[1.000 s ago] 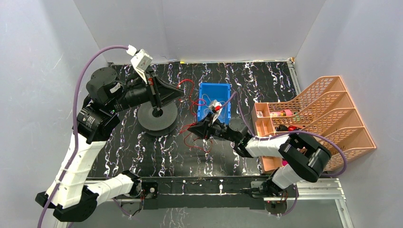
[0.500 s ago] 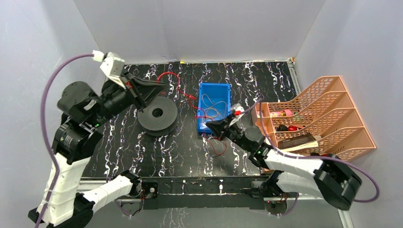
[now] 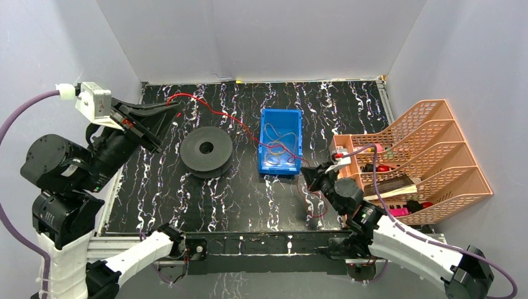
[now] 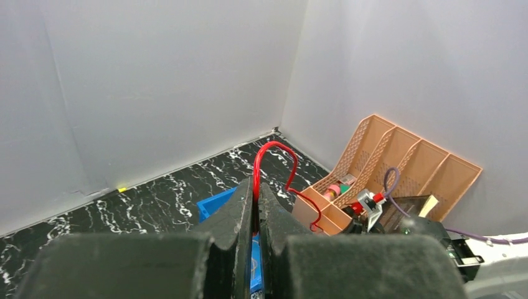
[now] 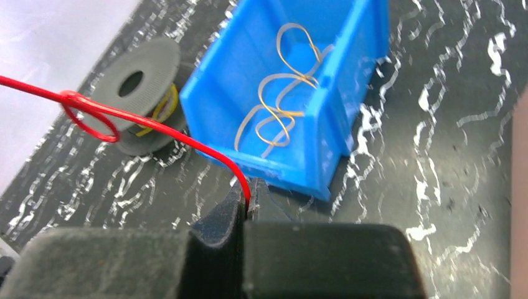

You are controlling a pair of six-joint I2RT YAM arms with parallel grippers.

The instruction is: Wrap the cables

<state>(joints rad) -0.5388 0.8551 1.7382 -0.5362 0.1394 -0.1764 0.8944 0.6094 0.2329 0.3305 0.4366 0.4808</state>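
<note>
- Red cable (image 4: 256, 187): string-thin and glossy, strung in the air between both arms.
- Left fingers (image 4: 240, 215): black wedges clenched on the cable just below its looped end, raised by the rear left wall.
- Right fingers (image 5: 224, 215): clenched on the cable, low near the bin's near right corner.
- Pale cables (image 5: 274, 114): loose curls inside the rectangular blue plastic bin (image 3: 280, 113).
- Black round spool (image 3: 218, 152): lies flat left of the bin, with bare white-veined tabletop (image 3: 236, 193) around it.
- Peach lattice rack (image 3: 436, 124): stands at the right edge.

A black marbled counter (image 3: 236, 193) carries a blue bin (image 3: 279, 170) at its middle, with a black spool (image 3: 221, 148) lying flat to its left. A peach file organizer (image 3: 436, 124) with four slots stands at the right edge, with small pink and red oddments inside.
</note>
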